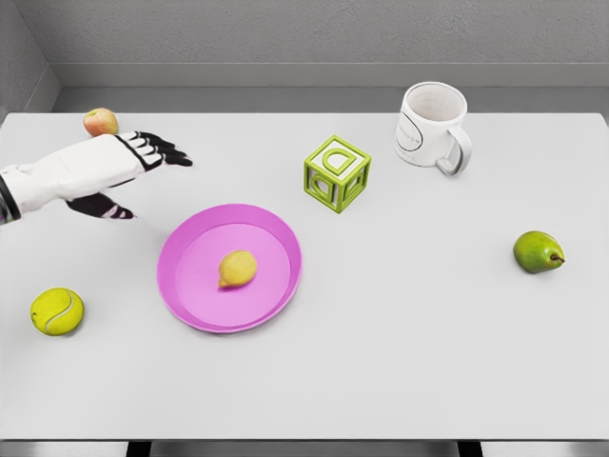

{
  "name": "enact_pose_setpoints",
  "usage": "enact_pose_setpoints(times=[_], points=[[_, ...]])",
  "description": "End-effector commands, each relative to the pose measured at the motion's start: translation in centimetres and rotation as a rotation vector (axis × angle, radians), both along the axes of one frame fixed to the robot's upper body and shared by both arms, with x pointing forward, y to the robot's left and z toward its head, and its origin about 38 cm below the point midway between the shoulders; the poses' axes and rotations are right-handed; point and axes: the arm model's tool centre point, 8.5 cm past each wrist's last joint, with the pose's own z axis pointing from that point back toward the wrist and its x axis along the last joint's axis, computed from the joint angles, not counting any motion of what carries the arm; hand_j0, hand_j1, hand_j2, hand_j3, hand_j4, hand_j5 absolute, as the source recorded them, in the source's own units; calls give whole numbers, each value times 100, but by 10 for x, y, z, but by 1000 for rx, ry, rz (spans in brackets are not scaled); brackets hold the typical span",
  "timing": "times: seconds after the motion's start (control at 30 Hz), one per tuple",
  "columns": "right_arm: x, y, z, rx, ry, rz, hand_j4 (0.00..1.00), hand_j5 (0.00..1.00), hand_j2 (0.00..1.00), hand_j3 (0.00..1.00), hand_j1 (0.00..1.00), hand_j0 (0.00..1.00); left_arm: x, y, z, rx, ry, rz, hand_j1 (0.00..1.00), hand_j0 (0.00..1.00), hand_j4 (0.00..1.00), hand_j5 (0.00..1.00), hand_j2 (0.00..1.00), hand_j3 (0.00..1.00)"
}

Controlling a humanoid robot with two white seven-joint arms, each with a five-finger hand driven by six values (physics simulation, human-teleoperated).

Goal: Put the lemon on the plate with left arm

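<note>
1. A white table point(400, 362) is seen filling most of the view, with a grey wall behind it.
2. A white mug point(430, 124) is set upright near the far edge, right of centre, its handle turned toward the near right.
3. A green letter block point(337, 173) is placed left of the mug, well apart from it.
4. A green pear point(538, 252) is laid on its side near the right edge, its stem pointed right.
5. A yellow-green tennis ball point(57, 311) is found near the left edge.
6. A reddish apple point(100, 122) is seen at the far left corner.
</note>
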Motion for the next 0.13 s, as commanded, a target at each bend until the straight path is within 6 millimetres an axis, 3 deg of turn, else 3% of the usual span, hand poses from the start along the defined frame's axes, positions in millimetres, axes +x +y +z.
enact_pose_setpoints(times=[0.0,0.1], points=[[0,0,0,0,0,-1,100,100,100,100,100,100,6,25,3,-36,7,72,100,100,100,100,100,100],[0,0,0,1,0,-1,100,100,100,100,100,100,5,23,3,-38,5,68,100,100,100,100,100,100]])
